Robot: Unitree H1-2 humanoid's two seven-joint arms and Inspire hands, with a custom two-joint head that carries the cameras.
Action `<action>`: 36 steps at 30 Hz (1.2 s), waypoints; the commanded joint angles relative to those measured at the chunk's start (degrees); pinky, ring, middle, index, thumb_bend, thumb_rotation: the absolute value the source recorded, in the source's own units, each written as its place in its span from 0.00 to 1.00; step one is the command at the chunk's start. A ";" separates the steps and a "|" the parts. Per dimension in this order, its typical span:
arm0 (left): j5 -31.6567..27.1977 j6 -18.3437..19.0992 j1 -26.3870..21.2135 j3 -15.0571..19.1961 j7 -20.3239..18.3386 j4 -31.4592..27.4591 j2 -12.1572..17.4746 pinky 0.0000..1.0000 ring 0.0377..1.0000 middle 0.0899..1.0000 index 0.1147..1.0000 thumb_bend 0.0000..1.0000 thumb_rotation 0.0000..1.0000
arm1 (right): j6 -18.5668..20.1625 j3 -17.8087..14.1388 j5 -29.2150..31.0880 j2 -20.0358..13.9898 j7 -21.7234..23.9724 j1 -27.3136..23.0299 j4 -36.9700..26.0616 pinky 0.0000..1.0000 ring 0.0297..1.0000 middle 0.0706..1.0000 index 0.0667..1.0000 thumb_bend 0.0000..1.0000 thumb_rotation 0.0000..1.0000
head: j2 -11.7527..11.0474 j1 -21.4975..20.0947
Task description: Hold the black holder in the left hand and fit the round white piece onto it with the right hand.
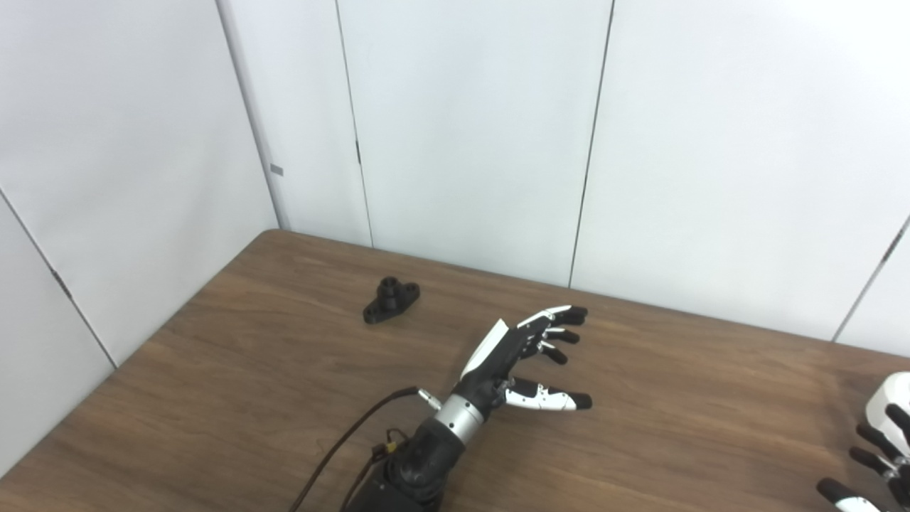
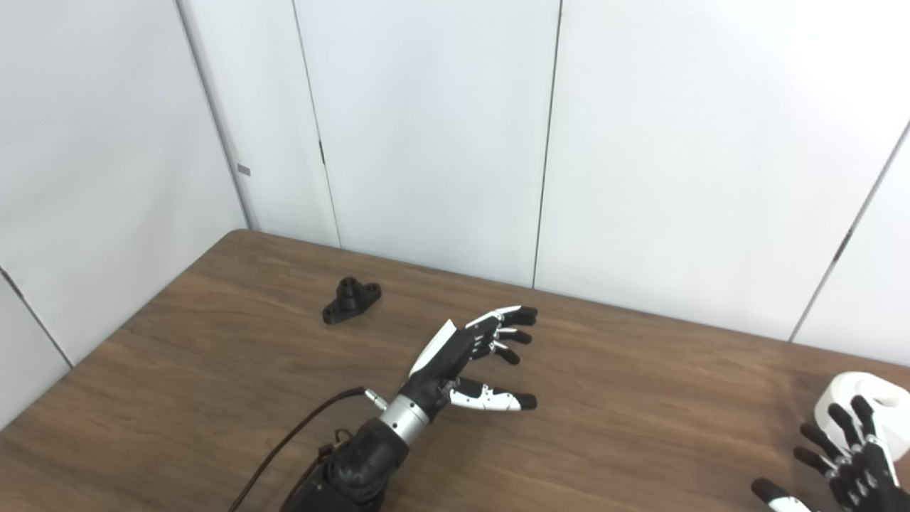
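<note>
Starting at your left, the black holder (image 1: 390, 300) lies alone on the bench (image 1: 284, 398). Your left hand (image 1: 522, 359) hovers empty, fingers spread. Far right, your right hand (image 2: 846, 462), fingers apart, reaches beside the round white piece (image 2: 857, 398).

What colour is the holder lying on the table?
Black all over; the holder shows best in the left eye view.

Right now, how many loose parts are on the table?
2. The black holder lies at the far left, untouched. The round white piece sits at the right edge, just beyond the right hand. None seem hidden.
</note>
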 commanded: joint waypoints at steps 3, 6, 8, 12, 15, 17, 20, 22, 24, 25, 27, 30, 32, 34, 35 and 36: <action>-1.03 -0.95 3.91 -0.25 0.88 3.50 -1.54 0.58 0.76 0.83 0.81 0.79 0.00 | -2.04 -0.26 0.06 -0.05 -0.18 1.29 1.75 0.74 0.83 0.94 0.98 0.78 0.17 | 0.12 0.08; -0.33 0.69 4.37 0.36 1.49 1.21 -1.26 0.58 0.73 0.81 0.79 0.78 0.00 | -2.03 -0.18 -0.11 -0.16 -0.12 1.24 1.77 0.74 0.83 0.95 0.98 0.77 0.17 | 0.30 0.22; 0.02 2.53 4.69 1.10 1.99 -1.61 -0.88 0.57 0.69 0.77 0.75 0.77 0.00 | -1.86 -0.12 -0.19 -0.15 -0.14 1.05 1.92 0.74 0.82 0.94 0.96 0.78 0.18 | 0.38 0.62; 1.31 6.75 4.84 2.54 2.77 -8.31 0.95 0.57 0.67 0.74 0.72 0.73 0.00 | -2.27 0.17 0.00 -0.20 0.37 0.68 2.62 0.72 0.81 0.94 0.94 0.77 0.17 | 0.22 1.11; 1.27 9.72 4.40 3.07 1.52 -11.73 3.32 0.56 0.65 0.72 0.69 0.70 0.00 | -2.08 0.05 0.41 -0.24 0.63 0.47 2.97 0.71 0.82 0.95 0.94 0.77 0.19 | 0.23 1.16; 2.49 10.85 4.05 3.20 1.29 -13.44 5.45 0.53 0.63 0.70 0.67 0.70 0.00 | -1.83 -0.04 0.35 -0.30 0.56 0.35 2.86 0.71 0.82 0.95 0.94 0.78 0.20 | 0.24 1.31; 4.51 13.21 3.82 3.47 1.57 -15.98 7.96 0.54 0.64 0.70 0.67 0.74 0.00 | -2.00 -0.14 0.54 -0.49 0.71 0.23 3.07 0.70 0.81 0.96 0.94 0.78 0.20 | 0.28 1.51; 3.86 14.82 3.83 3.95 1.03 -17.55 9.15 0.59 0.69 0.74 0.71 0.76 0.00 | -1.55 -0.20 0.84 -0.60 0.87 0.29 2.86 0.69 0.81 0.96 0.94 0.78 0.19 | 0.46 1.59; 3.62 16.55 3.83 4.47 0.56 -19.04 10.17 0.65 0.75 0.78 0.74 0.78 0.00 | -1.50 -0.18 0.81 -0.71 0.94 0.35 2.67 0.69 0.81 0.96 0.94 0.77 0.18 | 0.58 1.71; 3.66 17.49 3.80 4.82 0.47 -19.84 10.65 0.67 0.78 0.80 0.76 0.80 0.00 | -1.60 -0.17 0.73 -0.75 0.94 0.35 2.65 0.67 0.80 0.96 0.94 0.77 0.18 | 0.62 1.78; 4.00 18.27 3.75 5.19 0.66 -20.77 11.29 0.68 0.80 0.82 0.79 0.81 0.00 | -1.75 -0.15 0.61 -0.78 0.89 0.35 2.66 0.66 0.80 0.96 0.94 0.77 0.17 | 0.63 1.83; 5.26 18.20 3.59 5.71 1.43 -21.48 12.29 0.67 0.79 0.84 0.80 0.82 0.00 | -1.52 -0.17 0.73 -0.80 0.91 0.43 2.44 0.66 0.79 0.95 0.93 0.77 0.18 | 0.88 2.19; 7.42 18.47 3.38 6.19 2.67 -22.14 12.84 0.68 0.80 0.84 0.79 0.81 0.00 | -1.45 -0.18 0.66 -0.91 0.91 0.51 2.22 0.66 0.80 0.95 0.93 0.77 0.18 | 0.97 2.41; 10.76 19.08 3.16 6.29 3.86 -22.78 13.54 0.73 0.81 0.82 0.77 0.79 0.03 | -1.48 -0.17 0.32 -1.06 0.78 0.58 2.06 0.66 0.79 0.95 0.93 0.75 0.17 | 1.02 2.57; 12.73 19.39 2.98 6.24 4.56 -23.07 14.06 0.75 0.82 0.81 0.77 0.78 0.05 | -1.51 -0.21 0.30 -1.12 0.77 0.61 2.07 0.65 0.79 0.95 0.93 0.75 0.17 | 0.99 2.60; 14.30 19.34 2.74 6.25 5.24 -23.14 14.57 0.77 0.83 0.81 0.77 0.77 0.05 | -1.53 -0.24 0.31 -1.21 0.80 0.62 2.12 0.65 0.78 0.95 0.93 0.75 0.17 | 1.00 2.68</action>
